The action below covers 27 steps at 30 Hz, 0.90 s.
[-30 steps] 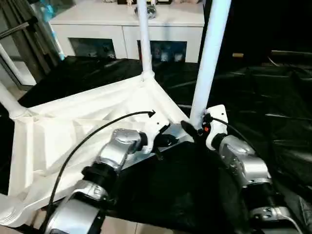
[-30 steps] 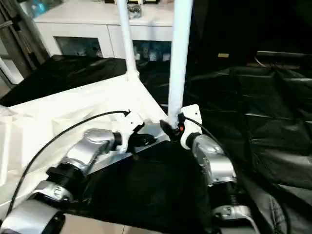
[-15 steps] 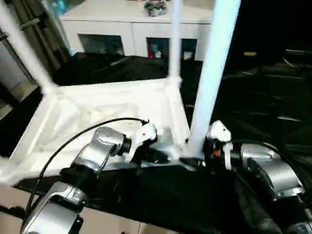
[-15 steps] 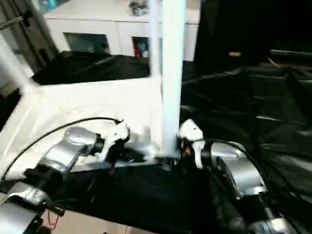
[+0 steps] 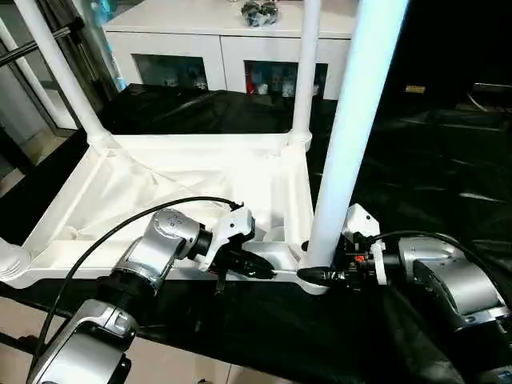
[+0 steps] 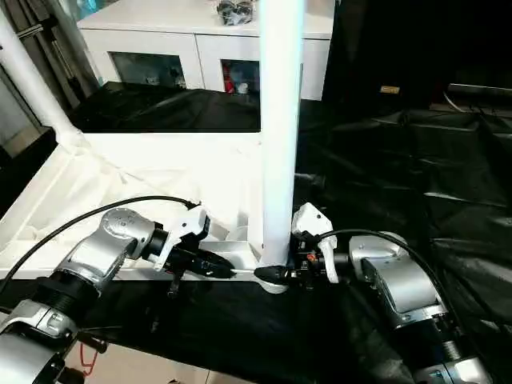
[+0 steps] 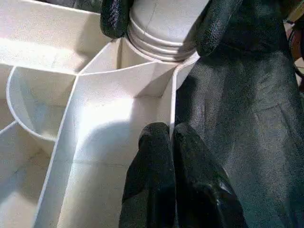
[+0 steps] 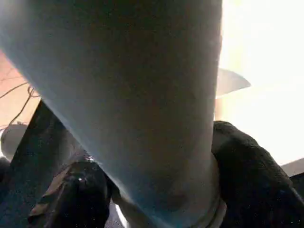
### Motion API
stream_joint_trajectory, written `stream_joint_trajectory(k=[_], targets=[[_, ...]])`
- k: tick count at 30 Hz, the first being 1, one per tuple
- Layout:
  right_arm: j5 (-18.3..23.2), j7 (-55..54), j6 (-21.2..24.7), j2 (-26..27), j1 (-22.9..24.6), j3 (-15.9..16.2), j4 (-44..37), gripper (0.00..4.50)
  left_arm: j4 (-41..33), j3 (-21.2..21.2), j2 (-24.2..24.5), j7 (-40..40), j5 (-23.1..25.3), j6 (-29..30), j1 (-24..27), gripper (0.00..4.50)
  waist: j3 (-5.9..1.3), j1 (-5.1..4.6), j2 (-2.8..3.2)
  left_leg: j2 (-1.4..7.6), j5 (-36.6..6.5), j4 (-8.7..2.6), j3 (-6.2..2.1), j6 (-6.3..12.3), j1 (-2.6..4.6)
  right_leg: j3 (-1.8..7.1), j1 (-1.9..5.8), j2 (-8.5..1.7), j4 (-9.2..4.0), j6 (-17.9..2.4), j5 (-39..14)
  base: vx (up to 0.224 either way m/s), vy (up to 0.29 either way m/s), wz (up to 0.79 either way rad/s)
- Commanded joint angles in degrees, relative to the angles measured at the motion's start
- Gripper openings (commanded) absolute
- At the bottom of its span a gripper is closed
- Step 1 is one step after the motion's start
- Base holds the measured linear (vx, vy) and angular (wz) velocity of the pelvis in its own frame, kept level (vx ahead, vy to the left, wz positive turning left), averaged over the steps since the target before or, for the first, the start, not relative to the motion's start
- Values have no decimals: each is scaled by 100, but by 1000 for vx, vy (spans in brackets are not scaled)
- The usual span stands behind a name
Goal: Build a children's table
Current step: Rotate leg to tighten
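Head view: the tabletop point(image 5: 172, 188) lies upside down across the left and centre of the frame. The near leg point(image 5: 352, 120) stands upright in its lower-right corner socket, long axis vertical. My right gripper point(image 5: 324, 277) reaches in level from the right, fingers either side of the leg's base. The right arm is the nearer one. My left gripper point(image 5: 254, 266) sits just left of it at the tabletop's near rim.

Left wrist view: left fingers point(image 7: 154, 156) pressed together over the rim wall; the leg's ringed foot at top centre.

Right wrist view: leg point(image 8: 142, 95) between my black fingers point(image 8: 247, 161), clamped on its base. White, smooth, tapered.
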Motion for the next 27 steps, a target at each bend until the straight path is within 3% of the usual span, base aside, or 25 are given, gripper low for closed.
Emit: stream_joint_trajectory(k=[1,4,5,6,7,9,14,15,16,17,18,19,22,27], targets=[[217,150,41,258,122,382,-215,264,-159,53,-196,286,-59,75,-72,0,-325,-8,-93,91,-736,-311,25,431,-12,166,305,-271,-343,-1503,-518,0,0,0],[13,-533,-127,608,88,201,96,262,-41,153,-419,802,-26,244,-152,0,-314,-26,-98,79,-829,-322,23,358,-16,162,301,-274,-366,-1475,-699,0,0,0],[-351,-1692,-330,1075,-121,-30,745,260,259,283,-742,1557,65,270,-267,0,-268,-83,-79,71,-988,-352,26,202,-15,158,244,-286,-417,-1393,-1157,0,0,0],[-451,-2280,-300,1322,-245,-186,1059,259,409,352,-915,1981,118,304,-322,0,-237,-112,-85,52,-1219,-371,28,122,12,141,228,-272,-465,-1324,-1554,-59,0,-5],[-453,-2292,-300,1327,-247,-189,1065,258,412,353,-919,1990,119,304,-323,0,-245,-163,-116,31,-1395,-381,-3,-7,18,138,266,-287,-484,-1148,-2071,0,0,0],[-578,-3413,-300,1845,-479,-461,1626,257,708,471,-1300,2889,241,425,-435,0,-238,-222,-125,30,-1414,-402,-22,-38,11,151,249,-278,-508,-1018,-2232,0,0,0],[-756,-4147,-288,2302,-588,-461,1923,257,792,427,-1549,3328,379,394,-459,0,-274,-276,-129,28,-1396,-392,-20,66,1,172,246,-263,-519,-1000,-1860,0,0,0],[-741,-4108,-341,2354,-581,-458,1927,257,748,405,-1544,3276,383,388,-438,0,-281,-264,-201,28,-1357,-383,-10,129,-6,176,250,-260,-505,-1033,-1718,0,0,0],[-708,-4042,-411,2424,-570,-463,1931,291,685,375,-1533,3198,388,378,-409,0,-276,-254,-169,27,-1300,-387,-7,178,-16,177,252,-272,-499,-1055,-1666,0,0,0],[-619,-3902,-417,2482,-576,-517,1916,291,627,365,-1506,3103,401,351,-380,0,-278,-252,-151,35,-1306,-390,-9,200,-11,176,255,-283,-505,-1067,-1671,0,0,0],[-556,-3768,-431,2501,-581,-548,1879,291,577,347,-1461,2999,418,310,-352,0,-274,-258,-153,38,-1311,-395,-10,202,-21,173,257,-278,-503,-1069,-1665,0,0,0],[-556,-3768,-431,2501,-581,-548,1879,330,577,347,-1461,2999,418,310,-352,0,-282,-265,-162,39,-1292,-394,-13,205,-28,169,268,-278,-496,-1069,-1614,0,0,0],[-597,-3417,-621,2346,-633,-435,1791,341,544,294,-1303,2783,467,161,-311,0,-296,-289,-139,40,-1290,-391,-17,218,-36,165,279,-278,-481,-1111,-1471,0,0,0],[-543,-2738,-668,1929,-574,-146,1475,356,462,203,-1085,2412,403,71,-263,0,-308,-311,-119,46,-1027,-365,-6,336,-42,158,308,-271,-429,-1367,-829,0,0,0]])
